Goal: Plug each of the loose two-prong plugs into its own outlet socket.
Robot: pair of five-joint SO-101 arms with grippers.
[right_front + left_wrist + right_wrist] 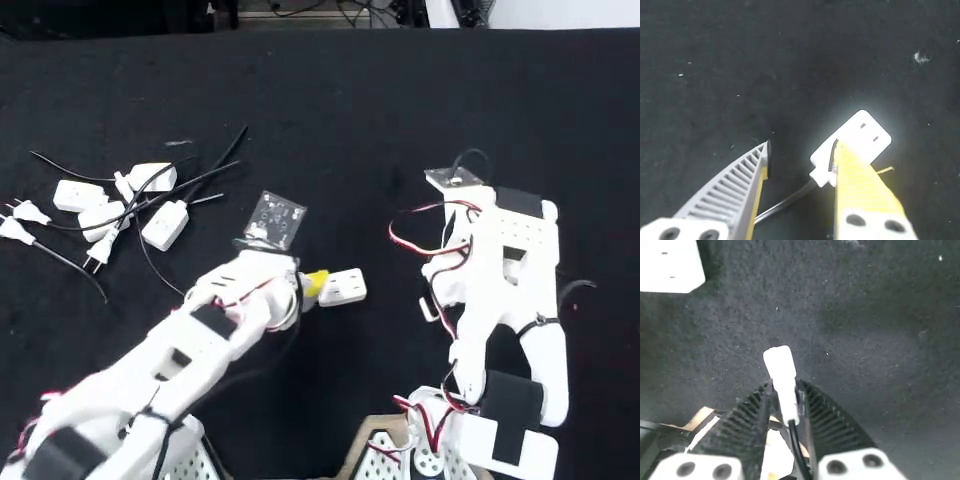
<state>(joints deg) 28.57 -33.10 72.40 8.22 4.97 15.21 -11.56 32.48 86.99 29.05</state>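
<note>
A white outlet socket (343, 287) lies on the black table near the middle. My left gripper (316, 284) is at its near end, open. In the left wrist view the yellow finger (857, 180) lies against the socket (860, 135), whose slots face up. The grey finger (742, 187) stands apart from it, with the socket's black cord (785, 202) running between the two. My right gripper (785, 390) is shut on a white two-prong plug (780, 365) with a black cord, held above the table. The right arm (505, 290) is folded at the right.
A pile of several white sockets (165, 225) and loose plugs (30, 212) with tangled black cords lies at the far left. A socket's corner (667, 265) shows at the edge of the right wrist view. Bare black cloth covers the back of the table.
</note>
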